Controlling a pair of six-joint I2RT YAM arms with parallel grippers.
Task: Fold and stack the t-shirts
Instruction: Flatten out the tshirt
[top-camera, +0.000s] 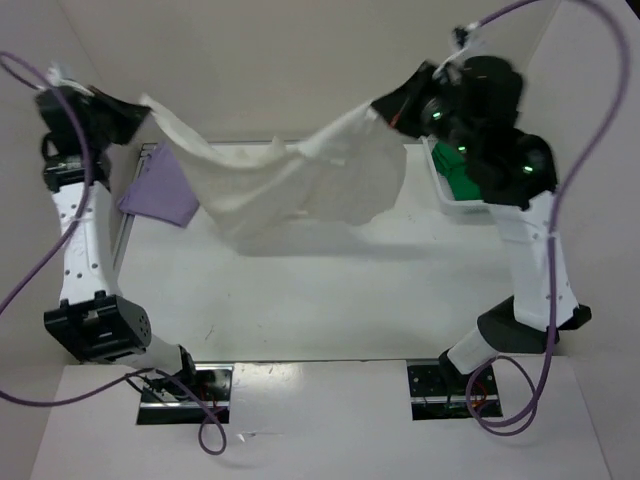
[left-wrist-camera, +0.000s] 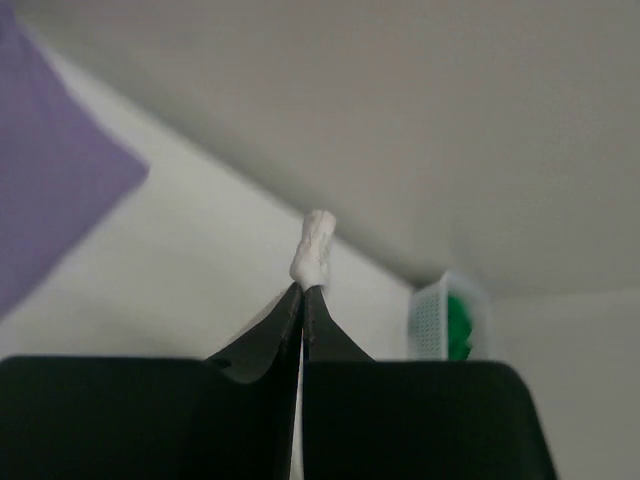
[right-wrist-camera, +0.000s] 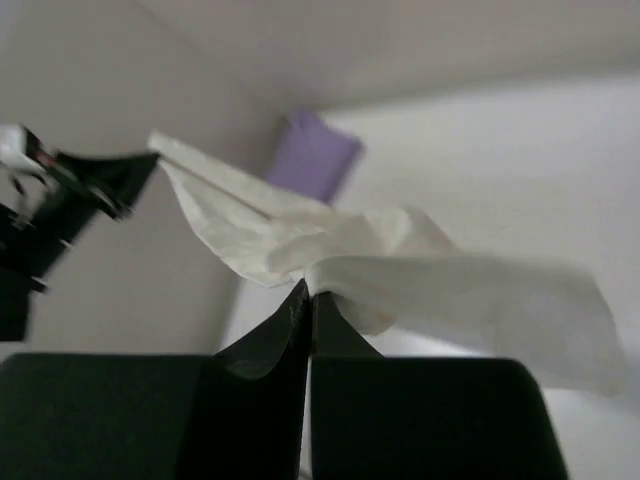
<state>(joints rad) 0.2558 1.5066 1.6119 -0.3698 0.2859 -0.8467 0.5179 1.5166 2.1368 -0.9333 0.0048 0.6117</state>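
Cream white t-shirt (top-camera: 290, 190) hung in the air between the two arms, over the far half of the white table (top-camera: 330, 300). Left arm: forearm rising steeply from its base, left gripper (top-camera: 138, 108) high at the far left, jaws pinched together on one corner of the shirt; in the left wrist view only a small tuft of cream cloth shows past the closed tips. Right arm: bent at the elbow, wrist turned inward, right gripper (top-camera: 383, 107) high at the far right, jaws clamped on the opposite edge. The cloth sags between the two holds; whether its lowest fold touches the table cannot be told. Lavender purple t-shirt (top-camera: 158, 190) lies flat at the table's far left. Bright green t-shirt (top-camera: 462, 185) sits in the white mesh basket (top-camera: 462, 209) at the far right, beneath the right arm. Plain pale walls enclose the table.
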